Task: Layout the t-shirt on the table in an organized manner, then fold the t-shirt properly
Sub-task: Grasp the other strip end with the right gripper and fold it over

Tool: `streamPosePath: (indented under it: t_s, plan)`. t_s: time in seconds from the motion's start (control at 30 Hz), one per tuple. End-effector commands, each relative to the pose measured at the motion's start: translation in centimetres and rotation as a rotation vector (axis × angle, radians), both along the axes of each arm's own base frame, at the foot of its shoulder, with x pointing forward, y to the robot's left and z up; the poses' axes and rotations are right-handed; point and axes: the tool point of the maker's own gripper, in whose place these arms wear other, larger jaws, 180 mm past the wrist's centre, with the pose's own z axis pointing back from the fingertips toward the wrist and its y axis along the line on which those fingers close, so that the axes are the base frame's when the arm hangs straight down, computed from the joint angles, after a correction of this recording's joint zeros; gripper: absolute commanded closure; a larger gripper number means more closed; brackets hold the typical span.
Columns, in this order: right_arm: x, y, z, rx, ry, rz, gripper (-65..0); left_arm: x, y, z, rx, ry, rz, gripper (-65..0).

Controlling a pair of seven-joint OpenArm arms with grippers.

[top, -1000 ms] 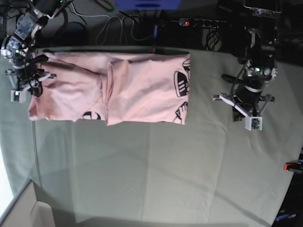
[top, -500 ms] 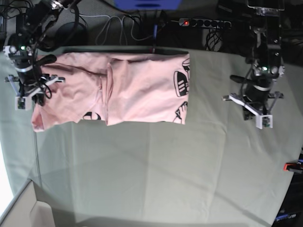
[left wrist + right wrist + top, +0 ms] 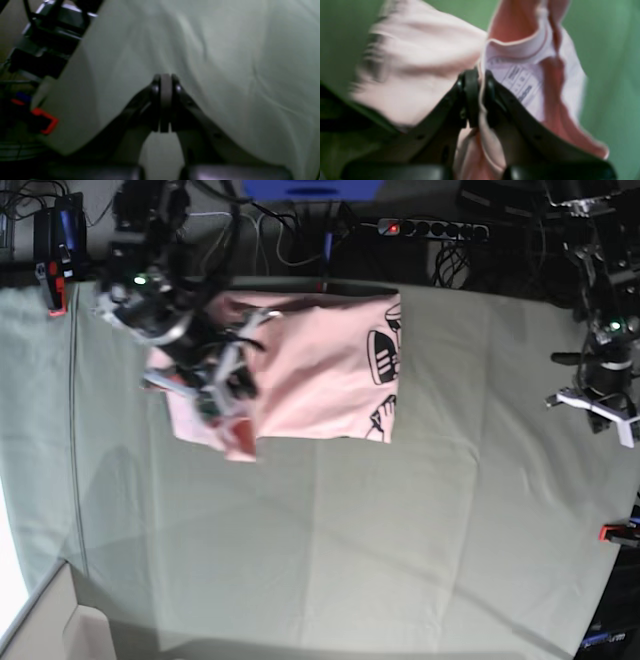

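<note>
The pale pink t-shirt (image 3: 320,370) lies folded in a strip at the back of the table (image 3: 400,530), with black lettering (image 3: 385,355) at its right end. My right gripper (image 3: 222,395) hovers above the shirt's left part and is shut on its fabric. In the right wrist view the right gripper (image 3: 480,75) pinches a pink edge beside the collar and the printed label (image 3: 520,82). My left gripper (image 3: 598,395) is far to the right, away from the shirt. In the left wrist view the left gripper (image 3: 165,77) is shut on nothing above bare cloth (image 3: 225,62).
Red clamps (image 3: 618,532) (image 3: 46,120) mark the table's right edge; another red clamp (image 3: 55,290) sits at the back left. A power strip (image 3: 430,227) and cables lie behind the table. A cardboard box (image 3: 50,625) stands at the front left corner.
My right arm has swung rightward, lifting the shirt's left end and carrying it over toward the middle. My left arm has drawn away to the table's right edge.
</note>
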Motion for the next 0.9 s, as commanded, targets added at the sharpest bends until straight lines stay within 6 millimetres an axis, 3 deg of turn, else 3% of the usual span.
streamPosePath:
  t_s: [0.0,0.13,0.23,0.33,0.53,0.87]
  plan:
    - [0.9,1.7,1.9,0.053,-0.066,0.031,0.0,0.7,0.4,1.6,0.026,-0.046,-0.023,-0.1]
    - [1.5,6.7,3.5,0.095,-0.113,0.17,0.0,0.5,0.4,1.8,0.038,-0.035,-0.112,-0.1]
    - [1.9,9.2,2.9,0.116,-0.1,0.241,0.0,0.0,0.9,2.1,0.042,-0.035,-0.127,-0.1]
    - [2.7,10.1,1.3,0.118,-0.056,0.269,0.0,-0.6,2.1,2.3,0.049,-0.037,-0.104,-0.1]
    - [3.8,11.4,0.3,0.114,-0.032,0.313,0.0,-1.7,3.6,2.5,0.061,-0.031,-0.064,-0.1]
    - [2.9,14.2,-2.2,0.107,0.046,0.41,0.0,-1.7,3.3,2.2,0.056,-0.024,-0.071,-0.1]
